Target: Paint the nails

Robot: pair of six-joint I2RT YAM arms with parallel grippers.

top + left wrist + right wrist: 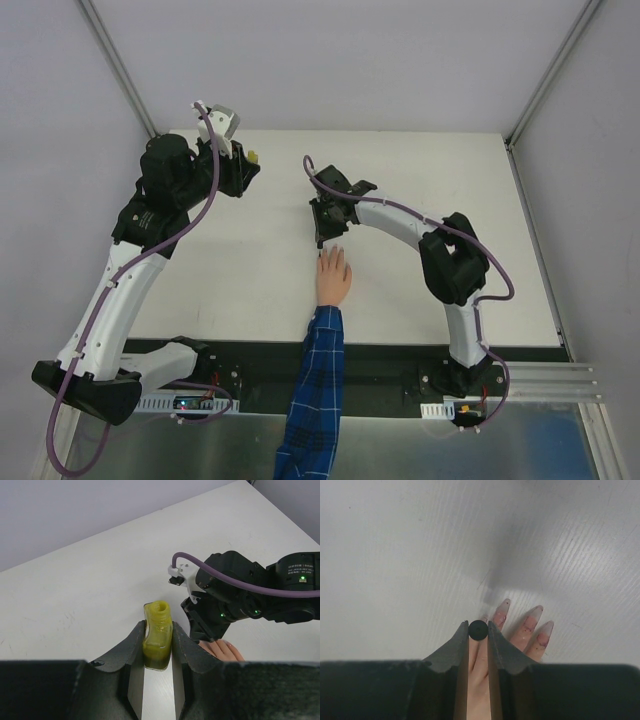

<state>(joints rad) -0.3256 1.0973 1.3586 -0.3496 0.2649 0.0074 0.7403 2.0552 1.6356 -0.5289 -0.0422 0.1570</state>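
The peach mannequin hand [333, 275] with a blue plaid sleeve [315, 390] lies palm down at the table's front middle. Its pale pinkish nails [536, 611] show smudged dark specks in the right wrist view. My right gripper [321, 228] hovers right over the fingertips, shut on the black round brush cap [478, 630], seen end-on above the index finger. My left gripper [158, 632] is shut on the uncapped yellow polish bottle [157, 640], held upright at the back left [252, 157]. The brush tip is hidden.
White table [230, 260] with grey walls on three sides. The right arm's wrist [235, 597] shows in the left wrist view above the hand [225, 651]. A black rail runs along the table's front edge [390, 360].
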